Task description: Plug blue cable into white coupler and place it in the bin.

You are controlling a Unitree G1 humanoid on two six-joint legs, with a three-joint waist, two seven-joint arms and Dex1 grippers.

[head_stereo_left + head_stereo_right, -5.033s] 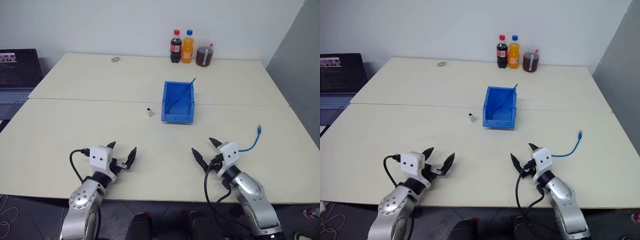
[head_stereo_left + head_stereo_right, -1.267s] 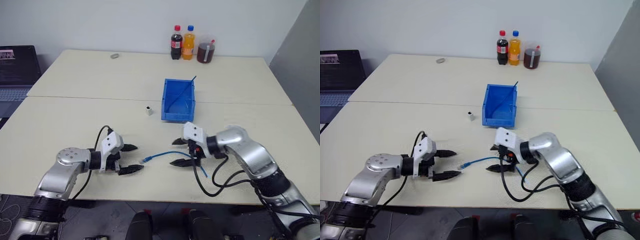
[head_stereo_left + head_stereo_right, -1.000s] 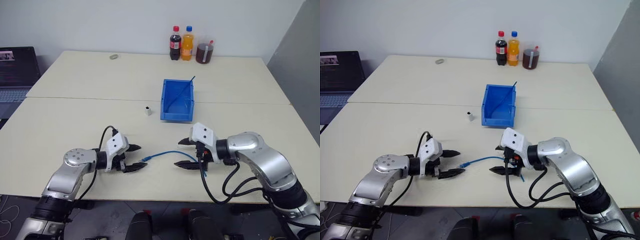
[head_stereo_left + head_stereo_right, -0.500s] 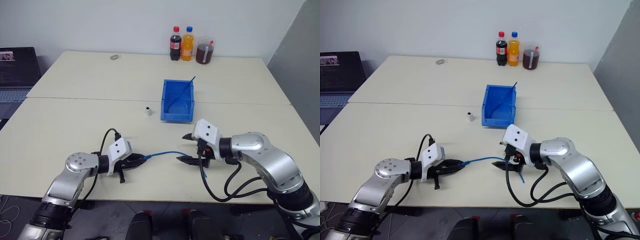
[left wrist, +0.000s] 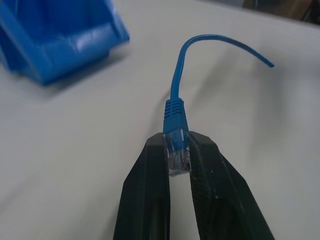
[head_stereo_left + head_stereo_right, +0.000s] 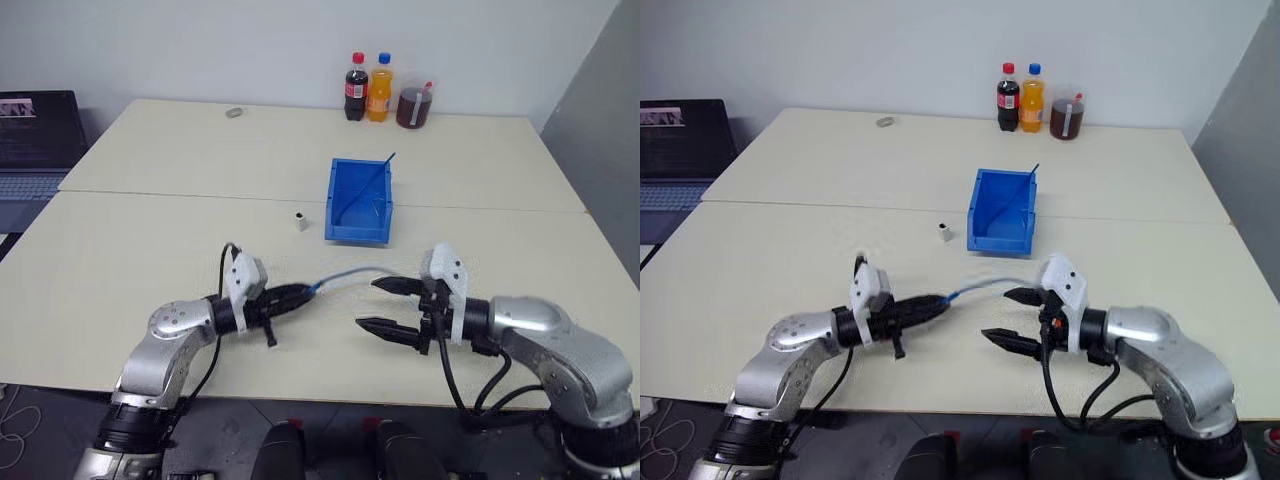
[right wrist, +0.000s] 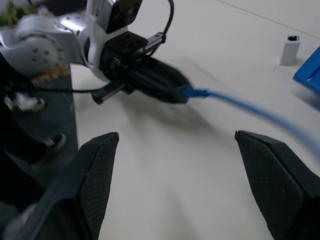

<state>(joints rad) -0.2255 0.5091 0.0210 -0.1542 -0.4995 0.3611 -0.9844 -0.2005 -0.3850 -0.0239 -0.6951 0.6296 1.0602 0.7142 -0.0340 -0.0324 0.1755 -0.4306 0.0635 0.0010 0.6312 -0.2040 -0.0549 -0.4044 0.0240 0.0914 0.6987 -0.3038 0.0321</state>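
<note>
Bin (image 6: 358,200), thin dark-blue rod (image 6: 366,185) inside, seemingly.

Bare table (image 6: 150,240) around both hands

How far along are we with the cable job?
Early. Done: the left gripper is shut on the blue cable at its plug. The right gripper is open beside it. Left: the white coupler sits unplugged on the table, and the bin awaits both.
</note>
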